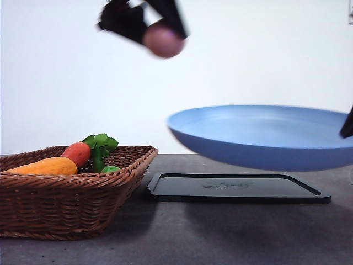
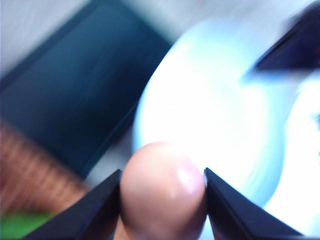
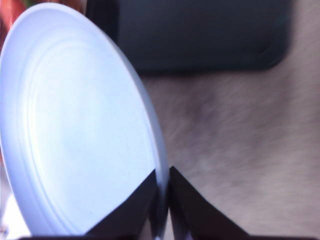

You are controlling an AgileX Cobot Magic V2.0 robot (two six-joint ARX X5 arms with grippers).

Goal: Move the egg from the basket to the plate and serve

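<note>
Egg [image 1: 163, 40] sits clamped between my left gripper's [image 1: 144, 23] jaws, high in the air between basket [image 1: 71, 193] and plate [image 1: 265, 135]. My right gripper's [image 3: 162, 200] jaws pinch the plate's rim, holding it above the black tray [image 1: 237, 187] on the counter [image 1: 220, 237].

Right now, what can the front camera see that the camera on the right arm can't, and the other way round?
Front view: the left gripper holding the egg high in the air, and the toy vegetables lying in the basket.

Right wrist view: the right gripper with its fingers pinched on the plate's rim, seen up close.

Both: the blue plate lifted off the table, the black tray and the grey table.
</note>
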